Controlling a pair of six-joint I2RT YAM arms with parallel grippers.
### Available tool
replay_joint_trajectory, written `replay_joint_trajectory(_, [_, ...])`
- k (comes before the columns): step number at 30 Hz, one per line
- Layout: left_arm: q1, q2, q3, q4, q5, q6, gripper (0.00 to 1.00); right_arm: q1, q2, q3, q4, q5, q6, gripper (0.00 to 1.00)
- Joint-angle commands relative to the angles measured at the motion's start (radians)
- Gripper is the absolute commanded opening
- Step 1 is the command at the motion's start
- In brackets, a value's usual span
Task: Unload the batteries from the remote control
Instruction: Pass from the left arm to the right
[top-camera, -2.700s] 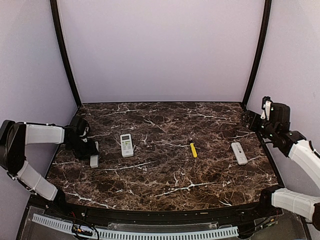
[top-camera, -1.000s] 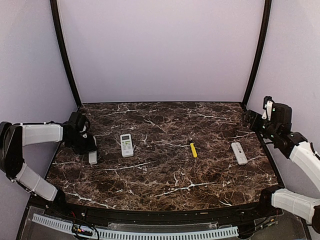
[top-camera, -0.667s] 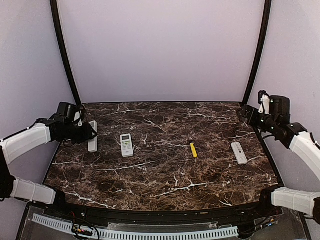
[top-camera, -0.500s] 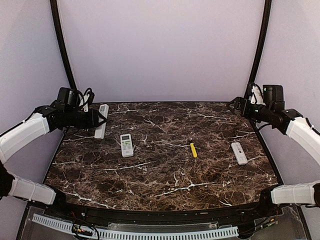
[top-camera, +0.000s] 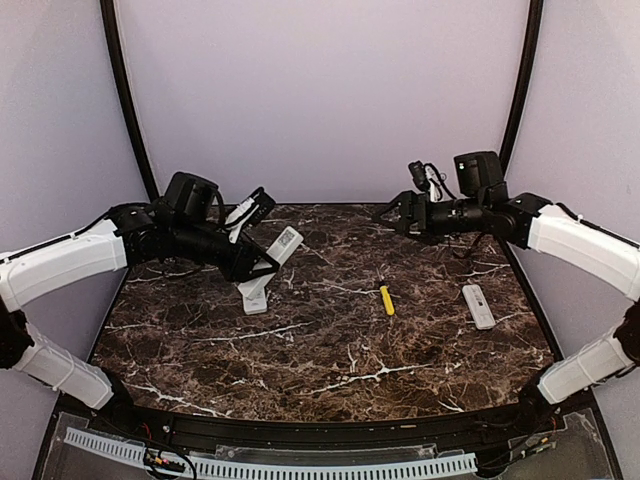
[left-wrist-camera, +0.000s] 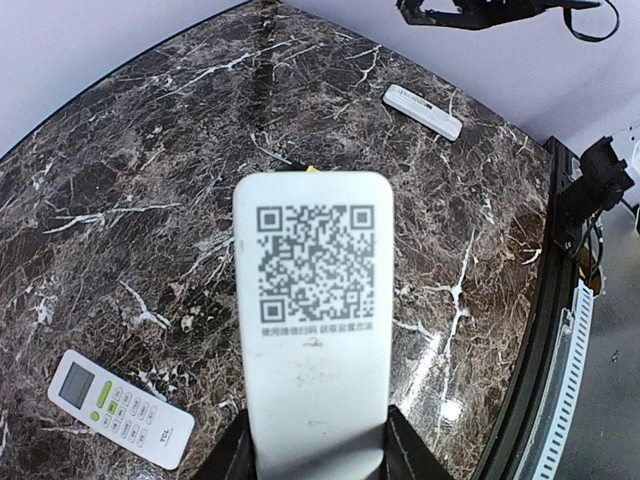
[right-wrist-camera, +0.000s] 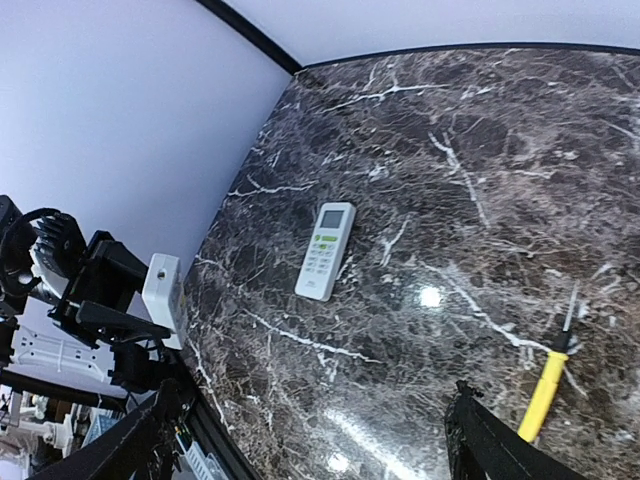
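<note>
While the remote (left-wrist-camera: 312, 330) is clamped by the left gripper (left-wrist-camera: 315, 455), its long axis is pointed far-right toward the open-jawed right gripper (top-camera: 392, 213), well apart.

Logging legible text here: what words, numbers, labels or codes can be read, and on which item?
No text is legible.
Back of the held remote: a QR code, with small Chinese words below.
The print line beneath it: too small.
Buttons of the lying remote: labels too small.
The far remote: markings blurred.
</note>
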Motion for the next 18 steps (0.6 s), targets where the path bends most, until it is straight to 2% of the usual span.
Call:
replay_joint_trajectory(1, [-0.03,-0.02,-0.023,0.013,-0.055,0.086,0.12,0.083,0.081,0.039,0.144,-0.084,0.109,0.88])
replay_joint_trajectory(6, [-0.081,-0.011,-0.038,0.007,-0.125,0.113,0.12,0.147,0.2,0.101,0.203,-0.13,0.151,0.8])
replay_joint_trajectory(18, [-0.118,0.04,-0.028,-0.003,-0.148,0.119,0.11,0.292,0.443,0.247,0.299,-0.201,0.211,0.68])
